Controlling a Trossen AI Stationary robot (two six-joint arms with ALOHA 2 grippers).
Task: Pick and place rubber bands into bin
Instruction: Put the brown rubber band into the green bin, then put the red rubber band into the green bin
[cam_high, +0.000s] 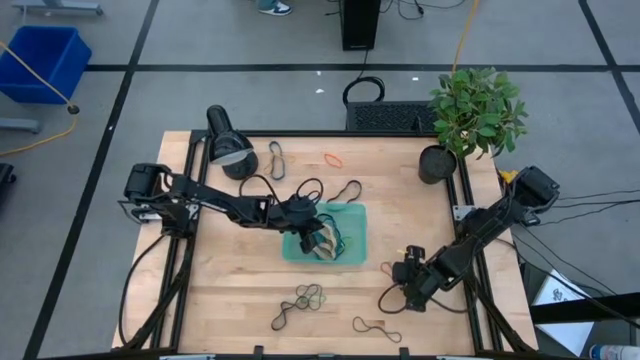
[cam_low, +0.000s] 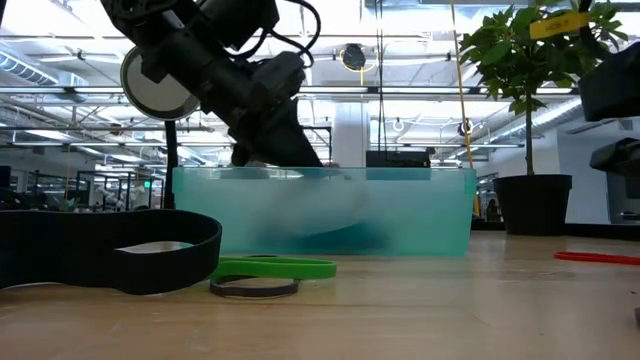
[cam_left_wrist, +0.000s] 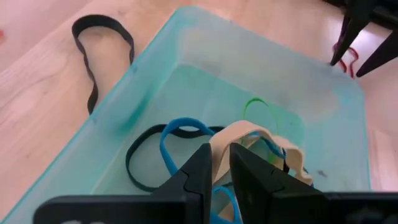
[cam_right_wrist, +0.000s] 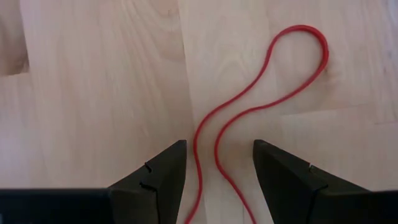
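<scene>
The teal bin (cam_high: 352, 216) stands at the table's middle with blue (cam_left_wrist: 180, 127), black (cam_left_wrist: 134, 168) and green (cam_left_wrist: 258, 106) rubber bands lying in it. My left gripper (cam_high: 318, 238) reaches slanting down into the bin, shut on a tan rubber band (cam_left_wrist: 289, 157). My right gripper (cam_right_wrist: 217, 149) stands open to the bin's right, pointing down over a red rubber band (cam_right_wrist: 273, 93) that lies flat on the wood. The red band's two strands run between its fingers, apart from both. In the low view the bin (cam_low: 400, 215) hides my left gripper's fingertips. My left gripper pinches one stretch of the tan band's loop (cam_left_wrist: 219, 144) between its two fingertips, coming slanting down from the table's left. The rest of the loop curves away over the bin's floor, past the fingers. Whether it rests on the bands below, I cannot tell.
Loose bands lie about: an orange one (cam_high: 331, 158) and black ones (cam_high: 276, 160) (cam_high: 345, 190) behind the bin, a cluster (cam_high: 305, 298) and another (cam_high: 375, 326) near the front edge. A lamp (cam_high: 228, 148) and a potted plant (cam_high: 475, 110) stand at the far edge.
</scene>
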